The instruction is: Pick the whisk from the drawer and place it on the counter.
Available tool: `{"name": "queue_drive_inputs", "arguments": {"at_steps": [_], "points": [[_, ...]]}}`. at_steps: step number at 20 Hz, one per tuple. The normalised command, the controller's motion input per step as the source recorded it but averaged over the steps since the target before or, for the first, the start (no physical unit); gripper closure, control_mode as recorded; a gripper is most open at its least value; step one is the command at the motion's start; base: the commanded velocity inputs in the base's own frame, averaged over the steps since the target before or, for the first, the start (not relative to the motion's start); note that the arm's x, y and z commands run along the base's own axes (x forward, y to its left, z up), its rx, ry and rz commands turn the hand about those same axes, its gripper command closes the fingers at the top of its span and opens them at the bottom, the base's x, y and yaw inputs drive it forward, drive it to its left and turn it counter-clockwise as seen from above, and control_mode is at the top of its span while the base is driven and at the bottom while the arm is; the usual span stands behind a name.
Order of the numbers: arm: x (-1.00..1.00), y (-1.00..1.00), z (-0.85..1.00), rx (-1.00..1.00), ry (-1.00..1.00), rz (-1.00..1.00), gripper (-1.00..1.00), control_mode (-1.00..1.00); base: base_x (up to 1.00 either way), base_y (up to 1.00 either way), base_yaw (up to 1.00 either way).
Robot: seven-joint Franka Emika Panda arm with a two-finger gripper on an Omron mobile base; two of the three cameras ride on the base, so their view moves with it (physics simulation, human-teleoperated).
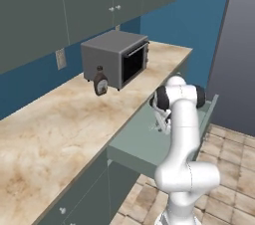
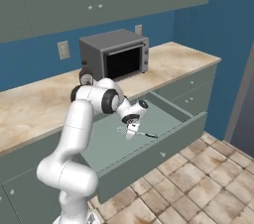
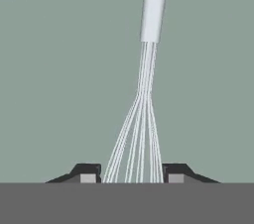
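Gripping the whisk (image 3: 144,119) by its wire loops, the end effector (image 3: 132,174) sits low in the open drawer (image 2: 163,156), its fingers (image 3: 88,173) drawn in against the thin wires on both sides. The whisk lies flat on the drawer floor, handle pointing away from the hand. It looks light, but the loops are springy and smooth, so they may flex or slip; the stiff handle would give a firmer hold. The table (image 1: 60,124) stands just above the drawer.
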Motion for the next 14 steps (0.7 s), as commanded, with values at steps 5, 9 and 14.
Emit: {"name": "queue_drive_inputs", "arguments": {"at_steps": [5, 9, 14], "points": [[-0.66, -0.86, 0.36, 0.2, -0.24, -0.09, 1.0, -1.0, 0.0, 0.0, 0.0], [-0.33, -0.21, 1.0, 0.06, -0.38, -0.01, 1.0, -1.0, 0.0, 0.0, 0.0], [0.0, 0.17, 1.0, -0.03, -0.3, 0.0, 1.0, -1.0, 0.0, 0.0, 0.0]]}}
